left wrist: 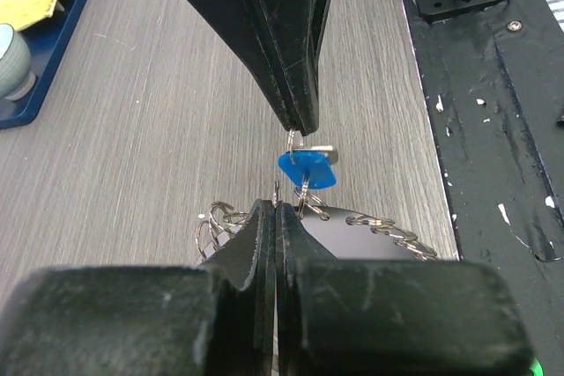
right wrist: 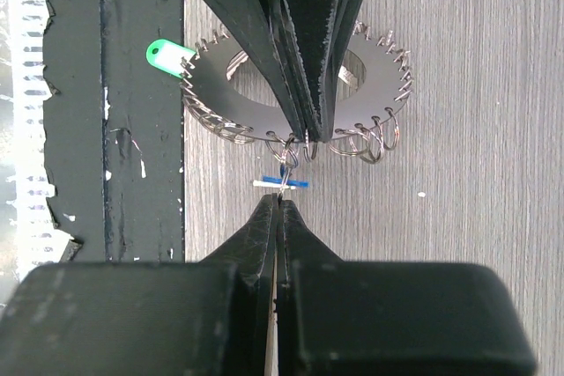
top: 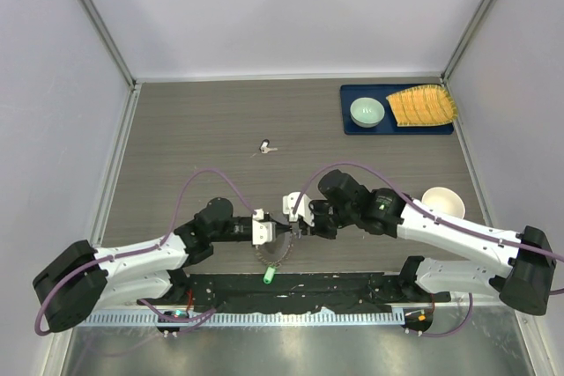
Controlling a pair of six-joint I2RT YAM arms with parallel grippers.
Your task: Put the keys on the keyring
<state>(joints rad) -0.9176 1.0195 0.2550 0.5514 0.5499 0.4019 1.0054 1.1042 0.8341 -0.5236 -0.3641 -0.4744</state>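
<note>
- At the near edge of the tabletop [top: 203, 129], both arms met tip to tip at the keyring [right wrist: 216, 85], which was held up in the air above the table.
- Observed: the left end effector [left wrist: 275, 209] had its jaws fully closed, with the tips at the keyring's bristly rim. It appeared to pinch one of the wire loops there and so steady the ring.
- Observed: the right end effector [right wrist: 280, 202] had its jaws fully closed on the blue key [left wrist: 307, 170], apparently gripping the small wire at its head. The key hung just beside the rim loops.
- Whether the blue key's wire was already hooked into a rim loop could not be determined, because wire crossed wire at the contact point.
- Observed: the green key [right wrist: 167, 55] was at the raised ring's rim, touching the loops and overlapping the base plate only in the view. It looked attached, but the threading could not be confirmed.
- Observed: a small loose item [top: 264, 145], possibly a further key, lay well apart, farther out on the tabletop.
- Assessment: the task was partway done.
  - The green key was judged done or nearly so.
  - The blue key was at the threading step, with release and a check outstanding.
  - The loose item, if a key, was not yet collected.
</note>
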